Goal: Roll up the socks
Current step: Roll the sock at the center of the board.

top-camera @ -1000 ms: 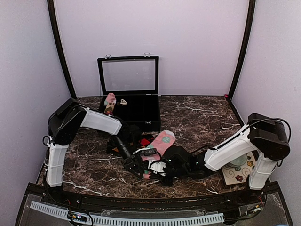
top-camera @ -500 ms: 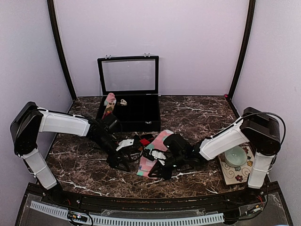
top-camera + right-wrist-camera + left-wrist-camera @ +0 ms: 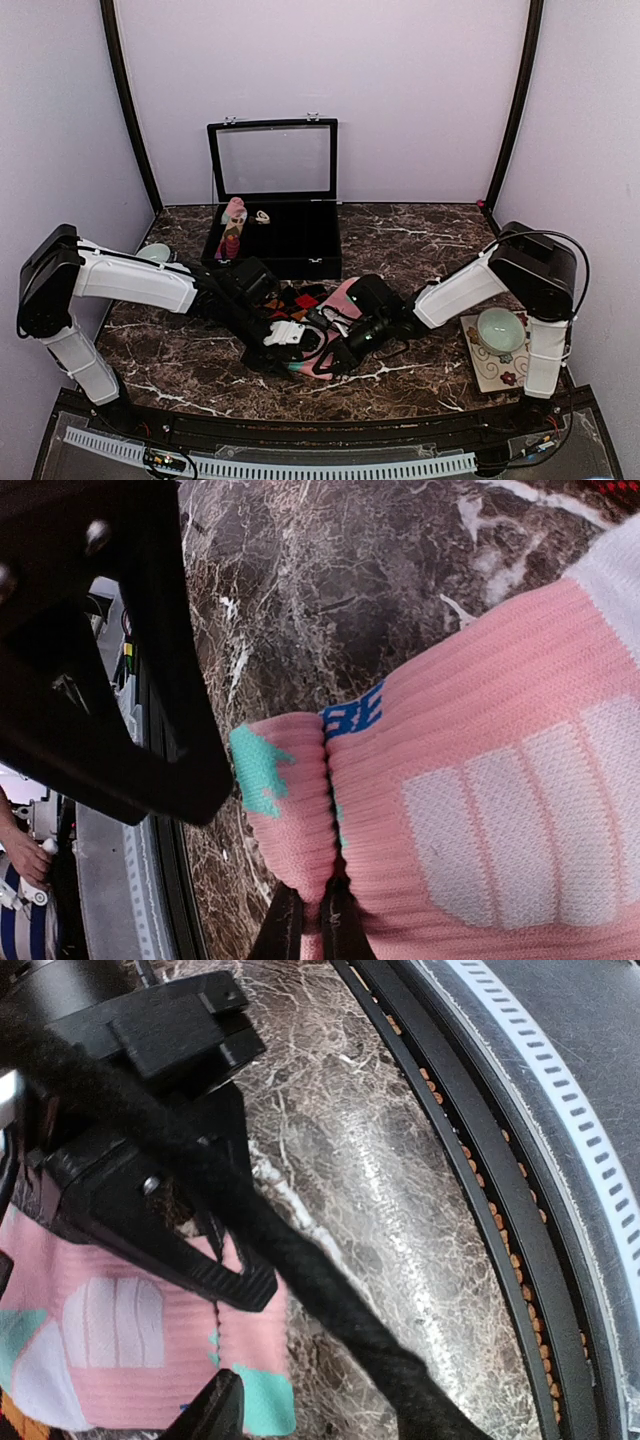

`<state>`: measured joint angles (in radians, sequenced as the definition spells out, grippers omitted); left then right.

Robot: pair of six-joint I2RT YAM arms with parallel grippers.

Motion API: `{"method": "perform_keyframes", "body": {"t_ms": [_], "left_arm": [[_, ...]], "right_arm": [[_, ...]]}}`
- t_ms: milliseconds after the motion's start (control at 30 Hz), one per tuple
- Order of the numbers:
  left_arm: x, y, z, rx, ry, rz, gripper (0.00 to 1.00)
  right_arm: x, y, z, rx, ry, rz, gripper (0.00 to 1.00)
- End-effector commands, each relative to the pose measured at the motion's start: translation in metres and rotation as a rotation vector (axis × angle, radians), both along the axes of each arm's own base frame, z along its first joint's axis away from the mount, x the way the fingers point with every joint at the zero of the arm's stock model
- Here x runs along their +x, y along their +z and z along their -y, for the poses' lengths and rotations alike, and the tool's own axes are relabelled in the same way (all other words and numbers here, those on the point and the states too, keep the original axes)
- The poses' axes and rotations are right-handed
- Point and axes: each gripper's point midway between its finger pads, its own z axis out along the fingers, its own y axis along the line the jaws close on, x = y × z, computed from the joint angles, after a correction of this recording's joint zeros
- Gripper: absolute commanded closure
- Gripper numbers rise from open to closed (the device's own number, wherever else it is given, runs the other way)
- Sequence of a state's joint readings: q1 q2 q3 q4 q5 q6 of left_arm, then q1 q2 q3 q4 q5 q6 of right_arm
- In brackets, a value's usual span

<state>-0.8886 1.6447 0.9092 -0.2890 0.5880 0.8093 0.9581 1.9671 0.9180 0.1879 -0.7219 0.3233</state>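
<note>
Since half a second ago my left gripper [image 3: 238,1335] has swung in from the left and reached the pink sock [image 3: 480,810], and my right arm has drawn a little leftward. My right gripper [image 3: 312,920] is clamped on a small fold at that sock's near end, the fabric bunched up between the fingertips. My left gripper's jaws stand apart, and the sock's pink-and-teal corner lies flat between them, unpinched as far as I can see. Both grippers meet at the same near end. The pink sock lies stretched out mid-table, close to the near edge of the marble table [image 3: 420,245]. Its long axis runs from the near edge toward the far edge, and the far end leans a little to the right. The argyle sock [image 3: 305,300] lies touching its left side at the far end, partly under my left arm. Beyond them, against the far edge, stands an open black case [image 3: 300,265] with an upright roll [image 3: 233,222] at its left end. Near the right edge a pale bowl [image 3: 500,328] sits on a flowered mat [image 3: 490,372].
</note>
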Motion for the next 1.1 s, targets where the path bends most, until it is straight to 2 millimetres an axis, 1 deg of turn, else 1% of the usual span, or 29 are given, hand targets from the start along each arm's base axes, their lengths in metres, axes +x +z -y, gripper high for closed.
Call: {"method": "perform_keyframes", "body": {"t_ms": [0, 100, 167, 333, 433, 467, 533, 600, 733, 767, 800, 833, 867, 900, 967, 1067], "left_arm": [[0.011, -0.004, 0.016, -0.017, -0.045, 0.107, 0.47], [0.015, -0.016, 0.02, 0.015, -0.039, 0.108, 0.53], [0.022, -0.022, 0.021, 0.031, -0.02, 0.125, 0.58], [0.027, -0.034, 0.019, 0.057, 0.004, 0.146, 0.66], [0.029, -0.04, 0.017, 0.077, 0.022, 0.138, 0.77], [0.029, -0.041, 0.016, 0.083, 0.027, 0.132, 0.81], [0.026, -0.044, 0.014, 0.094, 0.035, 0.104, 0.92], [0.02, -0.047, 0.012, 0.108, 0.038, 0.056, 0.99], [0.015, -0.051, 0.008, 0.133, 0.078, -0.086, 1.0], [0.014, -0.051, 0.007, 0.136, 0.093, -0.128, 1.0], [0.014, -0.051, 0.005, 0.138, 0.109, -0.169, 1.0], [0.015, -0.052, 0.003, 0.14, 0.122, -0.21, 1.0], [0.017, -0.052, 0.003, 0.142, 0.144, -0.25, 1.0], [0.018, -0.051, 0.003, 0.139, 0.159, -0.286, 1.0], [0.02, -0.052, 0.003, 0.151, 0.177, -0.338, 1.0], [0.023, -0.057, 0.004, 0.183, 0.199, -0.384, 1.0]], "right_arm": [[-0.027, -0.067, 0.06, -0.335, -0.095, -0.217, 1.0], [-0.028, -0.067, 0.061, -0.341, -0.097, -0.23, 1.0], [-0.029, -0.067, 0.061, -0.34, -0.1, -0.238, 1.0], [-0.031, -0.067, 0.062, -0.333, -0.107, -0.258, 1.0], [-0.03, -0.067, 0.06, -0.326, -0.11, -0.258, 0.99], [-0.029, -0.067, 0.06, -0.327, -0.114, -0.253, 0.96], [-0.024, -0.069, 0.061, -0.343, -0.14, -0.235, 0.87], [-0.018, -0.067, 0.061, -0.342, -0.162, -0.202, 0.79], [-0.005, -0.052, 0.058, -0.296, -0.208, -0.12, 0.66], [-0.001, -0.048, 0.057, -0.278, -0.222, -0.094, 0.62], [0.003, -0.042, 0.057, -0.262, -0.235, -0.069, 0.55], [0.004, -0.039, 0.06, -0.253, -0.246, -0.047, 0.42], [0.007, -0.035, 0.06, -0.238, -0.26, -0.02, 0.09], [0.01, -0.029, 0.061, -0.222, -0.272, 0.006, 0.02], [0.016, -0.021, 0.065, -0.202, -0.303, 0.063, 0.01], [0.026, -0.012, 0.076, -0.211, -0.353, 0.15, 0.01]]}}
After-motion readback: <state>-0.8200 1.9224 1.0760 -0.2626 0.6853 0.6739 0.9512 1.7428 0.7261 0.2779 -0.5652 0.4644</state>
